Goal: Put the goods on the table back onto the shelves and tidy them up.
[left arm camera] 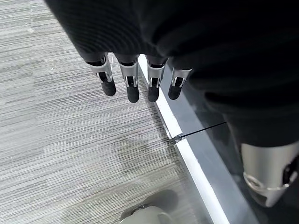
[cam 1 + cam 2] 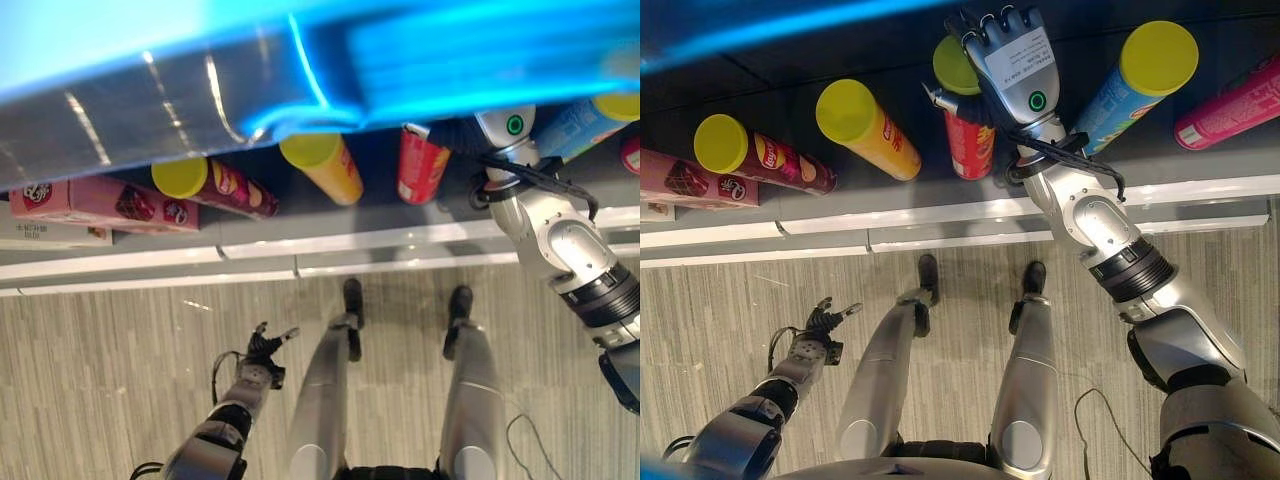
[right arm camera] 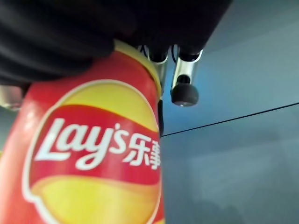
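Observation:
A red chip can (image 2: 970,145) with a green-yellow lid stands on the dark shelf (image 2: 940,195), and my right hand (image 2: 1010,55) reaches in over it with thumb and fingers curled round it. In the right wrist view the red can (image 3: 93,154) sits tight against the palm, with fingertips (image 3: 184,93) past it. The same can (image 2: 422,165) shows below the blue shelf board (image 2: 450,50). My left hand (image 2: 825,320) hangs low over the striped floor, its fingers (image 1: 131,86) relaxed and holding nothing.
Along the shelf stand a maroon can (image 2: 760,152), a yellow can (image 2: 865,125), a blue can (image 2: 1130,80) and a pink can (image 2: 1230,105). A pink box (image 2: 690,180) lies at the left end. A white rail (image 2: 940,237) edges the shelf front.

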You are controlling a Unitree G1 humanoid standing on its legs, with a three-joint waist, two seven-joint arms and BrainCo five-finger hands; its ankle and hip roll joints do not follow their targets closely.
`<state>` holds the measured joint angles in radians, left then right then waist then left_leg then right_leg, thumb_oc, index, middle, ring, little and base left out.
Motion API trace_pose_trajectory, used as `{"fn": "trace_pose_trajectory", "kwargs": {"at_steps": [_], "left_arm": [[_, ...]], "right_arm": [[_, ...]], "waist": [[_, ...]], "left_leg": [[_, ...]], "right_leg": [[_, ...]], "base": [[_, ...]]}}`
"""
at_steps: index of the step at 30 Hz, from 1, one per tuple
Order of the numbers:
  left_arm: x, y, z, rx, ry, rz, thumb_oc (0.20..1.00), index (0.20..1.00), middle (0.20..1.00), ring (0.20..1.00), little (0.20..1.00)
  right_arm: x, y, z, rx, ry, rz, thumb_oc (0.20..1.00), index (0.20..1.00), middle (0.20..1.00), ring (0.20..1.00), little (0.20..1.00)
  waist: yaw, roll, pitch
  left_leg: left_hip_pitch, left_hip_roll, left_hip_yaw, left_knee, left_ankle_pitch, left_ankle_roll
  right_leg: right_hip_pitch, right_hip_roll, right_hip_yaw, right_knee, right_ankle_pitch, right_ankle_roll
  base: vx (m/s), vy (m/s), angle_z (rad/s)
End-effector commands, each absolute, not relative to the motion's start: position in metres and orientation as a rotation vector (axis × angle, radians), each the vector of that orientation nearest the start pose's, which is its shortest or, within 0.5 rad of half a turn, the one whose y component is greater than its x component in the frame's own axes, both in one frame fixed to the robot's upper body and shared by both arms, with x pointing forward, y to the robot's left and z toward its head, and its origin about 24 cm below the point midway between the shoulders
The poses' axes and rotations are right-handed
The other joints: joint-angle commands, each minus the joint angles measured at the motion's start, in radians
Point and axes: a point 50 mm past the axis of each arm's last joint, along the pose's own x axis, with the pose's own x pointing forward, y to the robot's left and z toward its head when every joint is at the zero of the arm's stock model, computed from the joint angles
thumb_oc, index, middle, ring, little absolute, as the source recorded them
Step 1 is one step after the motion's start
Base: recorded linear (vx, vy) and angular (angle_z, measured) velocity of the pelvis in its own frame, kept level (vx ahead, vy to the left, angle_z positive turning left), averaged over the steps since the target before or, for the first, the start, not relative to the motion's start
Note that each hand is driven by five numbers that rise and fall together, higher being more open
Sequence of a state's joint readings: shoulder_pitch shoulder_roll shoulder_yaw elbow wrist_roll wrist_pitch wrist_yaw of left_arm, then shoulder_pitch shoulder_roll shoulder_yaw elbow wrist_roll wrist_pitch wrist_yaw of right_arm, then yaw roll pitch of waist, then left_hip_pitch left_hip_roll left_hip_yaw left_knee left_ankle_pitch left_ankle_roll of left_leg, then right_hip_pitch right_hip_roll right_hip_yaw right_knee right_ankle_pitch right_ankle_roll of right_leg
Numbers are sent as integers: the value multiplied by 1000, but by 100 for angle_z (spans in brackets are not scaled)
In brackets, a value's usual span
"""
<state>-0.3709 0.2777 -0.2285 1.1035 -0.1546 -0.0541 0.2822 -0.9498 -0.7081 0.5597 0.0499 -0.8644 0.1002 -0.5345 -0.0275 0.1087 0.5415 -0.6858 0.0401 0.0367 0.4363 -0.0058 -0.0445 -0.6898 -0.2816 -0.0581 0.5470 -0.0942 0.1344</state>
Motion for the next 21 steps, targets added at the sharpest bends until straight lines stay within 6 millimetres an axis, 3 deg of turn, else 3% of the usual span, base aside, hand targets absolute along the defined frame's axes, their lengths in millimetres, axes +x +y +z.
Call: {"fn": "trace_pose_trajectory", "kwargs": {"at_steps": [1,21], "left_arm": [[250,236,-84,384,703,308,1000,1000,1000,1000,1000],[253,236,-82,390,695,313,1000,1000,1000,1000,1000]], "right_arm": [[305,-102,305,-1365,-1368,-406,200,200,200,200,200],[306,-100,306,-1359,-1377,-402,200,200,200,200,200]], "waist": [[2,-16,-40],[-2,-16,-45]], "left_leg": [[-43,67,-13,89,-126,-52],[-57,71,-11,89,-121,-51]], "right_leg": [[-12,-81,2,-69,81,33],[-28,-81,8,-64,87,34]], "base": [[-6,0,-4],[0,0,0]]}}
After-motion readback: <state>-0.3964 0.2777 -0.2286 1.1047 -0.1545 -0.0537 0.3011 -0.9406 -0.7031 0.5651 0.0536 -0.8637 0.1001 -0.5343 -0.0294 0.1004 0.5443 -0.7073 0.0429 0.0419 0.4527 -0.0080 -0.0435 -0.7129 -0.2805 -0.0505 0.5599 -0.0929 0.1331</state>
